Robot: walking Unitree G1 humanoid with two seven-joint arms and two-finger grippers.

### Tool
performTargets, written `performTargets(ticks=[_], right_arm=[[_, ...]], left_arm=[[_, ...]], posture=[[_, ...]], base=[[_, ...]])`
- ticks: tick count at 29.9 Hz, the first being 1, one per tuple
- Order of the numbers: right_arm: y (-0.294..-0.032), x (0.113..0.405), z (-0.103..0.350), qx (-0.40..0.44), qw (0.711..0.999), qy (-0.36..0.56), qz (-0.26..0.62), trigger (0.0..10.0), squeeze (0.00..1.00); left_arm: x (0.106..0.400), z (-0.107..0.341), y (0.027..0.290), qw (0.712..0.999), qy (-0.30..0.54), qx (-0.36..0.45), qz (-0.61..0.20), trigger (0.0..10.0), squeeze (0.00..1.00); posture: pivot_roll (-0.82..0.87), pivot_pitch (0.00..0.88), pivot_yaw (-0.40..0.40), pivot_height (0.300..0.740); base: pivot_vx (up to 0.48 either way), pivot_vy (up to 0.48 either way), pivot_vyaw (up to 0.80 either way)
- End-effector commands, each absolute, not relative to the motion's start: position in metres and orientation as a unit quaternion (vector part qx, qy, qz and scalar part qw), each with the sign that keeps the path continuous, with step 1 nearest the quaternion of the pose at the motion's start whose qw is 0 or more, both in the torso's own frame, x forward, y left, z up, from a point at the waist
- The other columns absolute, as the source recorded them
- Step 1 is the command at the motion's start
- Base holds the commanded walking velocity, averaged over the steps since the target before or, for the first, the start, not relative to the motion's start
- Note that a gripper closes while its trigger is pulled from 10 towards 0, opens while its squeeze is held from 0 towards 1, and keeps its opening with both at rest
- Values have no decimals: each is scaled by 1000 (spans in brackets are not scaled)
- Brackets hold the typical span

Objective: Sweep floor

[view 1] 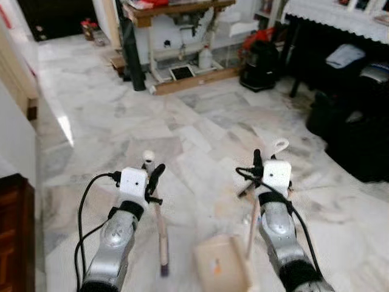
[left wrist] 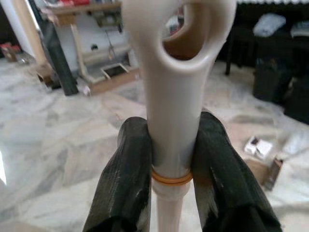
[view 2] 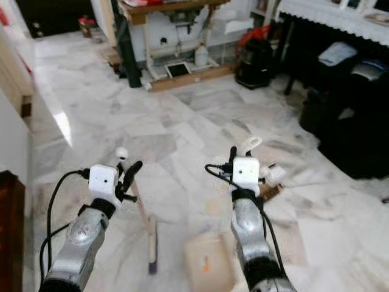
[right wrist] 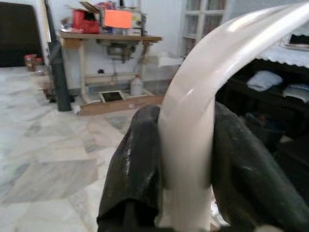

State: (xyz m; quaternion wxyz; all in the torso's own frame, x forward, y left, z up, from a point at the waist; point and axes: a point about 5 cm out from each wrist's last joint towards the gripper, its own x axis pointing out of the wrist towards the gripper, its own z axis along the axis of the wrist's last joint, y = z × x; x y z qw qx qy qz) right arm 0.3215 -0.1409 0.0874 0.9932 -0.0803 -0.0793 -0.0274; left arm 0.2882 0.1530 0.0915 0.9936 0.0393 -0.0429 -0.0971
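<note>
The left gripper (left wrist: pixel 174 164) pinches the smooth white looped end of a broom handle (view 1: pixel 160 225), its wooden shaft slanting down toward six o'clock. The right gripper (right wrist: pixel 186 159) clamps the curved, glossy white dustpan handle (view 1: pixel 251 228); the beige dustpan (view 1: pixel 219 267) rests on veined marble floor (view 1: pixel 200 128) between both arms.

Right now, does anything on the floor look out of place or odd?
Yes. Scraps of litter, a white crumpled bit and a brown piece, lie on the marble floor just beyond the right claw, which holds the dustpan handle. The left claw grips the broom handle. Nothing else stands out.
</note>
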Motion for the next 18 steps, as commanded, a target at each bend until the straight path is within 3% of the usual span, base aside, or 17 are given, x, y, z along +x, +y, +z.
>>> performTargets(ticks=[1, 18], right_arm=[[-144, 325, 96, -71, 992, -96, -37, 10000, 0], [-145, 325, 96, -71, 992, -95, -41, 10000, 0]], left_arm=[[293, 102, 148, 992, -64, 45, -104, 10000, 0], [295, 104, 149, 992, -65, 43, -100, 10000, 0]], posture=[[94, 0, 50, 740], [99, 0, 48, 740]], base=[[0, 0, -788], [0, 0, -788]])
